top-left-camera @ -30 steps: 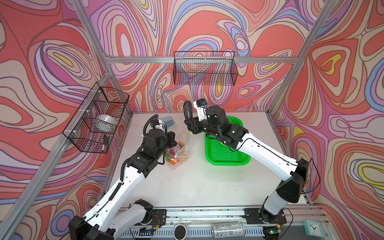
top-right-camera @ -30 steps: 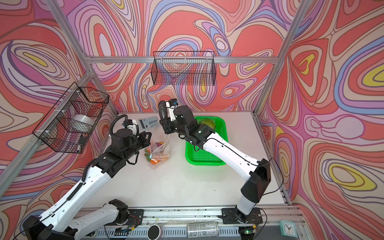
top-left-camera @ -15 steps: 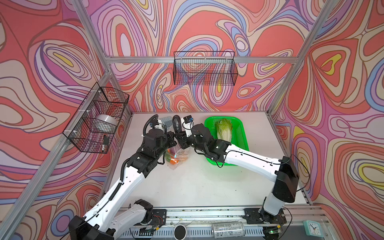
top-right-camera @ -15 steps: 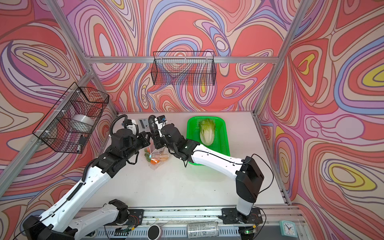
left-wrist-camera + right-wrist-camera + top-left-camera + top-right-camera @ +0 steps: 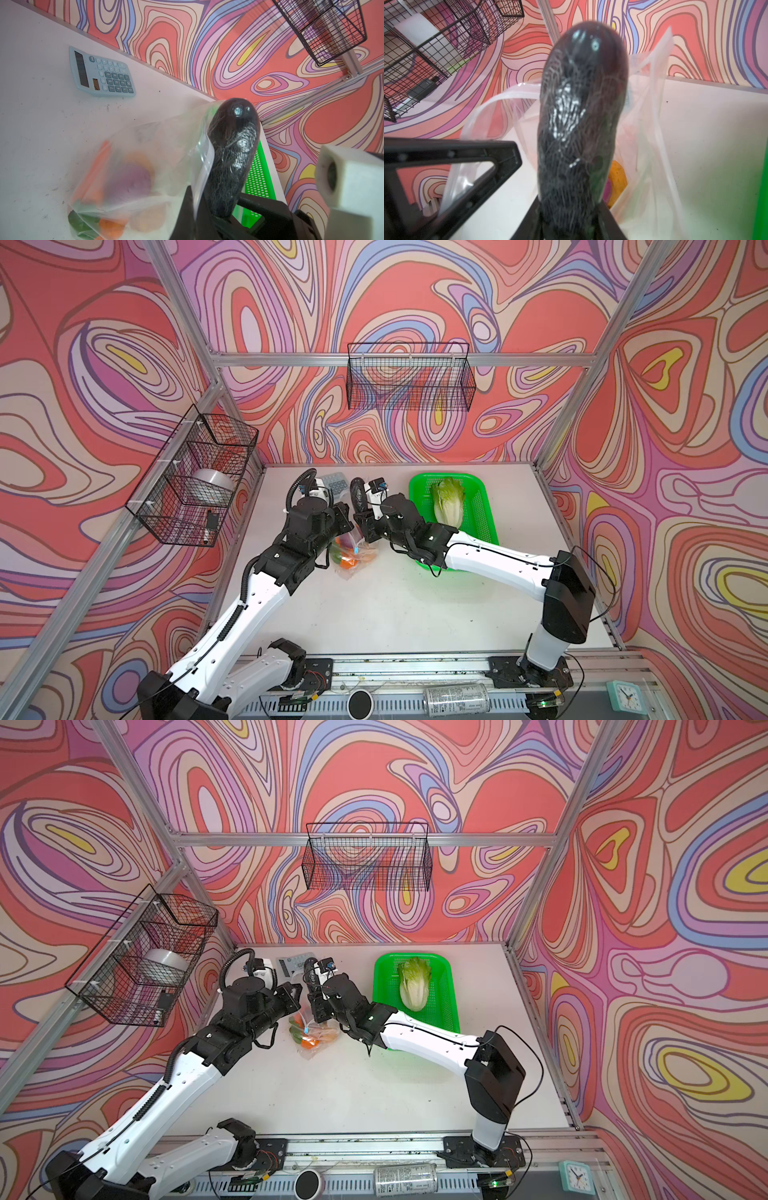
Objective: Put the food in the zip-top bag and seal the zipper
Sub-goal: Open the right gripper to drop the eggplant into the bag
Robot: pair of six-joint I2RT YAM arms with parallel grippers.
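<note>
While the left gripper (image 5: 345, 517) is pinching the rim of the clear bag (image 5: 353, 558) between pressed-together jaws, the right gripper (image 5: 571, 220) is clamping the base of a dark eggplant (image 5: 581, 108). The eggplant is standing nearly upright at the bag's gaping mouth. The bag is held up by its rim just beside the green basket (image 5: 485, 506) and is holding a carrot (image 5: 95, 166) and a purple onion (image 5: 128, 182). A cabbage (image 5: 448, 504) is lying inside the basket.

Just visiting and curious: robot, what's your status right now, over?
Left end effector shut on zip-top bag rim. Right end effector holds eggplant at bag mouth. Cabbage in green basket; nothing seen blocking.
</note>
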